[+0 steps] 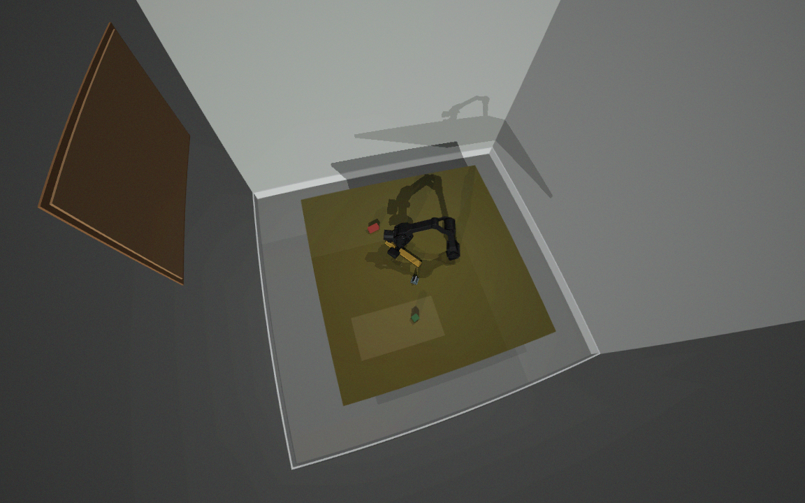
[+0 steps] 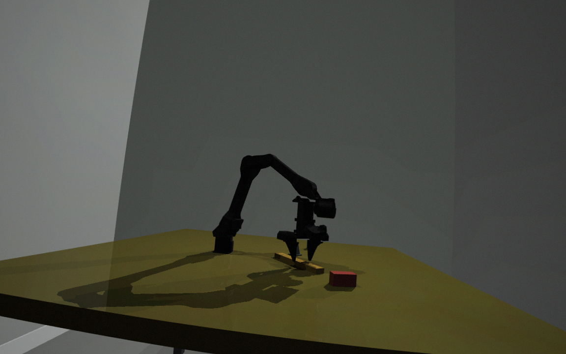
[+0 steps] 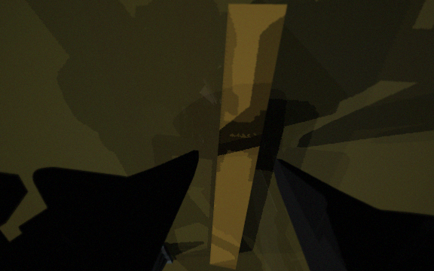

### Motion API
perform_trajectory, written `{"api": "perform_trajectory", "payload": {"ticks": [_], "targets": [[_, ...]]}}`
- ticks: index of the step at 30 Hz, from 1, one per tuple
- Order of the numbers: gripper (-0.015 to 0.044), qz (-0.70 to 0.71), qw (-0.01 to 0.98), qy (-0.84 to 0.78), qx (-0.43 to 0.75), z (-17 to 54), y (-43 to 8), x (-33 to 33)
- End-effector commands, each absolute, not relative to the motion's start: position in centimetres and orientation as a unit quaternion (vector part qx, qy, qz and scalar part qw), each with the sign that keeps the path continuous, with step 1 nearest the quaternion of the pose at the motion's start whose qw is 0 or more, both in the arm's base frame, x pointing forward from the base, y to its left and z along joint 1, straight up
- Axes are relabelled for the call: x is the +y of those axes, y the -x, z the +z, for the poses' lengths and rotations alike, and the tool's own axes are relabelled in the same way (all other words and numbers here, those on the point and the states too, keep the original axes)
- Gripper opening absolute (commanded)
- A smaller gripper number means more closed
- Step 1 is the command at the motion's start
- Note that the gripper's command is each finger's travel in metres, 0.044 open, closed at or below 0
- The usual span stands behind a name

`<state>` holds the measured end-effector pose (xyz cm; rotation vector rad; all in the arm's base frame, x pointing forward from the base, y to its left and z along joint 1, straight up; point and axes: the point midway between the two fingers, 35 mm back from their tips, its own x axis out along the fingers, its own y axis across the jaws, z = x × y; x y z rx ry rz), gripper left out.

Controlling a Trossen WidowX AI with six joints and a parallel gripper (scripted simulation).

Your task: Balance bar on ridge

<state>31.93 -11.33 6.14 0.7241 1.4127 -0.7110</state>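
Observation:
The long yellow-orange bar (image 1: 410,257) (image 2: 316,267) (image 3: 233,196) lies flat on the table, crossed by the arm's shadows. My gripper (image 2: 302,260) (image 3: 235,159) is open and points down over the bar near its middle. In the wrist view the fingertips stand on either side of the bar, with a gap on each side. The small blue-grey ridge (image 1: 414,280) (image 3: 167,256) stands apart from the bar, near its end closer to the arm's base; nothing rests on it. In the exterior view a finger partly hides it.
A red block (image 1: 373,228) (image 2: 342,279) lies beyond the bar's far end. A green block (image 1: 414,317) stands past the ridge, on the side away from the bar. All stand on the olive-yellow table (image 1: 486,300) (image 2: 408,308).

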Motion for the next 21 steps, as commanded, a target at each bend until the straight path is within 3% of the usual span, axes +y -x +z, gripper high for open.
{"api": "perform_trajectory", "payload": {"ticks": [1, 16, 21], "targets": [[0.0315, -0.315, 0.644, -0.318, 0.621, 5.42, -31.89, -11.39], [0.0315, -0.315, 0.644, -0.318, 0.621, 5.01, -31.89, -11.39], [0.0184, -0.313, 0.644, -0.318, 0.622, 5.05, -31.88, -11.31]]}}
